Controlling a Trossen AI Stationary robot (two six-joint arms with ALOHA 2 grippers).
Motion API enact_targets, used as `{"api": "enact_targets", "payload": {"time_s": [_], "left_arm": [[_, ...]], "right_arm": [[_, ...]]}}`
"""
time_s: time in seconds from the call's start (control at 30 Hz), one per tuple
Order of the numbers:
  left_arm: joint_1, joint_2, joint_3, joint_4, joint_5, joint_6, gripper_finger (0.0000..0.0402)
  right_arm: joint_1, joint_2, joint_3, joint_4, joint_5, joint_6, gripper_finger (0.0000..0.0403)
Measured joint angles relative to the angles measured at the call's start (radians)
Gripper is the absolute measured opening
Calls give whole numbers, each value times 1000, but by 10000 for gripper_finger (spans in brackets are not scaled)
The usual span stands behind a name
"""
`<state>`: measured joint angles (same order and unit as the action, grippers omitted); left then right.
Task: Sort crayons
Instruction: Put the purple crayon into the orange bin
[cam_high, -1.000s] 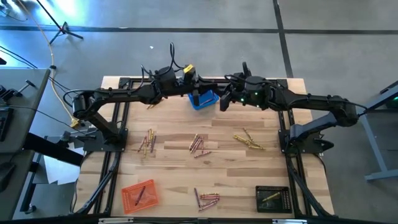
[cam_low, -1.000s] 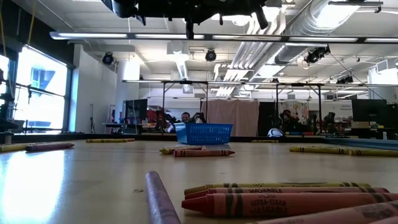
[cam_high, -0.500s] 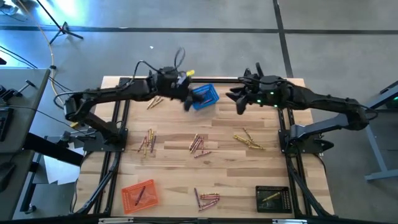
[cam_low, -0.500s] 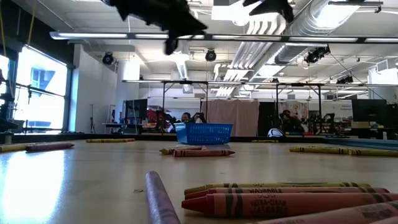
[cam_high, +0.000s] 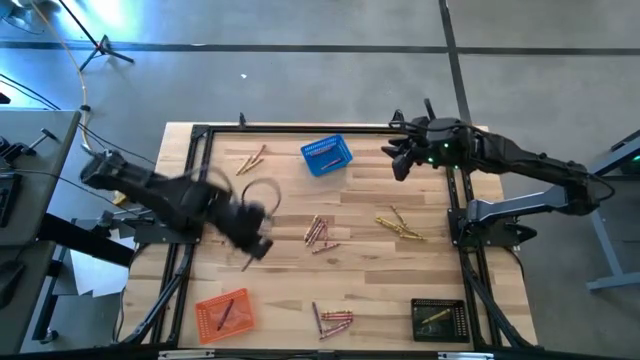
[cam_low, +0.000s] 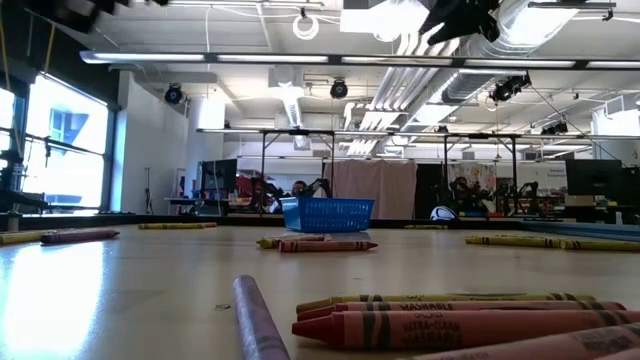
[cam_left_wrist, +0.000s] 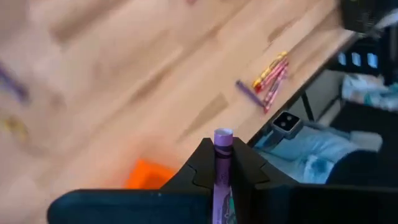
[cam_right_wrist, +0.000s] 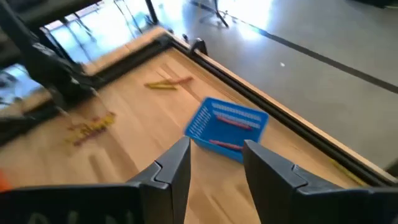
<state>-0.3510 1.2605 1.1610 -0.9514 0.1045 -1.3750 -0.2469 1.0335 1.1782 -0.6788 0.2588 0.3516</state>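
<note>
My left gripper (cam_high: 257, 243) hangs over the table's left middle, above a group of crayons, blurred in the high view. It is shut on a purple crayon (cam_left_wrist: 222, 163). My right gripper (cam_high: 398, 160) hovers open near the far right, right of the blue basket (cam_high: 327, 156), with nothing between its fingers (cam_right_wrist: 179, 163). The blue basket holds a few crayons (cam_right_wrist: 231, 123). Loose crayons lie on the wood in groups at the far left (cam_high: 251, 160), the middle (cam_high: 320, 232), the right (cam_high: 400, 224) and the near edge (cam_high: 333, 320). My left gripper pinches the purple crayon between its two fingers, and the crayon lies along them. Its blunt end (cam_left_wrist: 222, 134) sticks out past the fingertips. The fingers slant down toward the table and the crayon is lifted clear of it.
An orange basket (cam_high: 222, 310) with a crayon in it stands at the near left. A black basket (cam_high: 438, 318) with yellow crayons stands at the near right. Black frame rails (cam_high: 190, 190) run along the table's sides.
My left gripper has swung fast from above the blue basket at the far edge toward the near left, tipping downward and rolling as it went. My right gripper has drawn back from the basket toward the table's right edge.
</note>
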Motion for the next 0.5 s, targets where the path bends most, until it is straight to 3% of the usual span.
{"api": "enact_targets", "payload": {"time_s": [0.2,0.33,0.5], "left_arm": [[-253,83,-3,-3,-174,-471,8],[-348,154,-3,-1,-158,-660,9],[-424,218,-3,-4,-103,-782,9]], "right_arm": [[-55,9,0,-40,-1,-46,133],[-82,9,0,-66,-1,-54,133],[-103,9,0,-115,-1,-65,133]]}}
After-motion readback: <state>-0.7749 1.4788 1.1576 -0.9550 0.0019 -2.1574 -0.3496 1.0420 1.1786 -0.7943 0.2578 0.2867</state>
